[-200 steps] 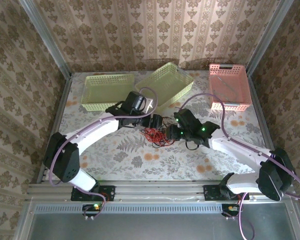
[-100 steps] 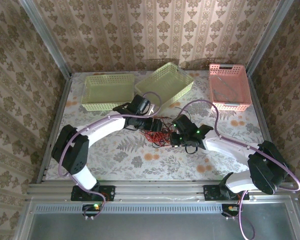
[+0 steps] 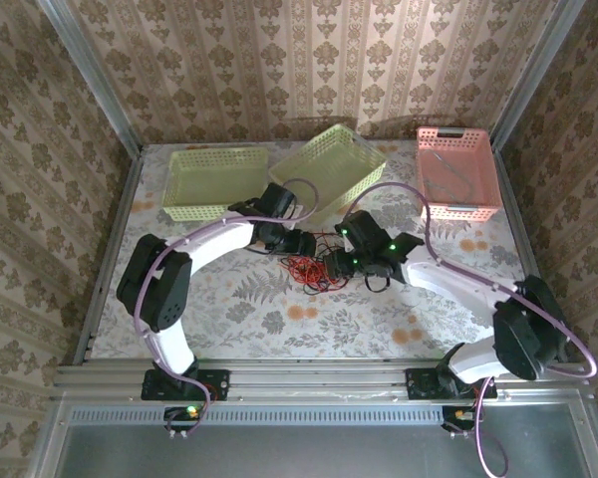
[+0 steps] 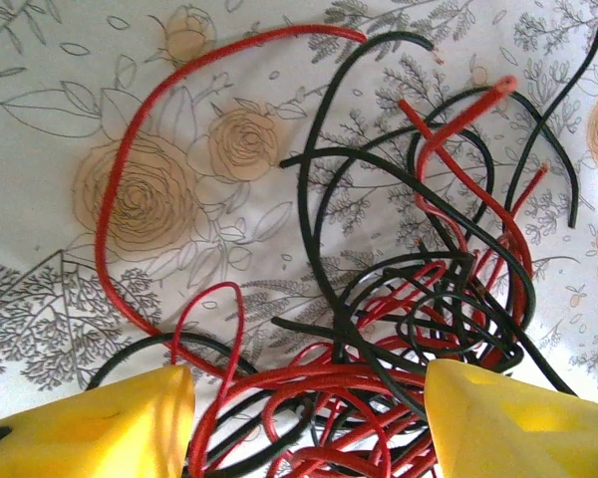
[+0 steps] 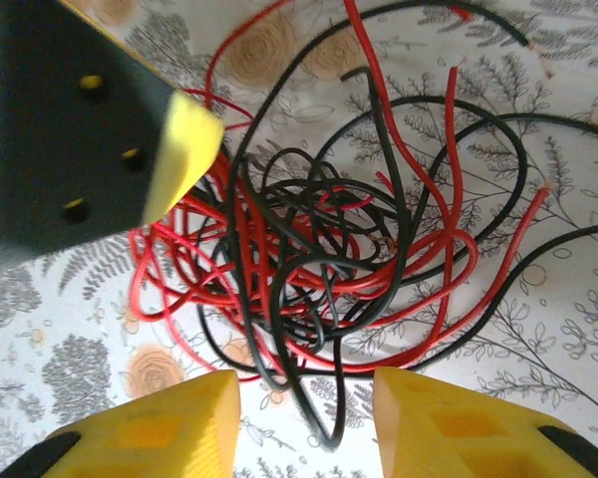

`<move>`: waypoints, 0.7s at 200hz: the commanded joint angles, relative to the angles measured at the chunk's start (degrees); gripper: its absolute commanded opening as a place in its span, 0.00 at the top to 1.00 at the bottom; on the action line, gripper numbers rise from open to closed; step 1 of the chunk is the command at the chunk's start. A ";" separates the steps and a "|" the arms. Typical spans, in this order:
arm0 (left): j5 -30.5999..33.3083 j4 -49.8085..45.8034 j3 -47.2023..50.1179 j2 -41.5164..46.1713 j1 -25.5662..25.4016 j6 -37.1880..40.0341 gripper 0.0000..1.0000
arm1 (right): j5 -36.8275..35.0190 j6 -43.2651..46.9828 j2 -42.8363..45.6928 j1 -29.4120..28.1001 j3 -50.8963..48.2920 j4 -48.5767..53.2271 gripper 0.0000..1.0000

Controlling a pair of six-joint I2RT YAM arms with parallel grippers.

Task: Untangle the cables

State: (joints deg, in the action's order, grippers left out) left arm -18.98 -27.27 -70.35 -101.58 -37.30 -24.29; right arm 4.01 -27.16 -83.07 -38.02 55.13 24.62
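While both arms reach inward from the near edge of the table (image 3: 229, 309), the task appears to stand at its opening step: choosing strands to take hold of. The cables (image 3: 314, 267) lie in one knotted heap of red and black wire at mid-table, with loose ends trailing toward the far side. The right gripper (image 5: 304, 388) hangs over the right side of the heap. Its yellow fingers stand apart, and one black loop dangles in the gap, not pinched. The left gripper (image 4: 304, 383) straddles the heap's far-left side, jaws spread wide, with several red and black strands between the pads and none clamped. From the right wrist, one left pad (image 5: 184, 149) shows close above the wires. No strand looks freed, so little of the task seems done. The next move probably calls for each gripper to close on a different wire, then draw apart slowly so the loops slip rather than tighten. Beyond lie two green baskets (image 3: 214, 182) and a pink basket (image 3: 458, 171).
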 commanded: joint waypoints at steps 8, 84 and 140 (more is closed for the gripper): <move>-1.03 -1.91 -2.02 -0.11 0.73 0.41 0.36 | 5.22 4.04 -5.53 0.69 2.28 2.07 0.65; -3.84 -3.45 0.87 5.61 -0.74 -3.45 0.30 | 3.45 3.74 1.34 0.67 5.55 4.98 1.00; 6.01 7.68 15.20 6.95 -7.33 -12.77 0.23 | 3.59 4.33 -0.12 0.14 11.17 5.79 1.00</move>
State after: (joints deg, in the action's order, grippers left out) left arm -17.61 -24.36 -60.82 -93.49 -44.95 -31.05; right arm 7.66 -23.92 -83.70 -37.54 62.96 28.99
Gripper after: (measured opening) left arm 0.801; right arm 0.070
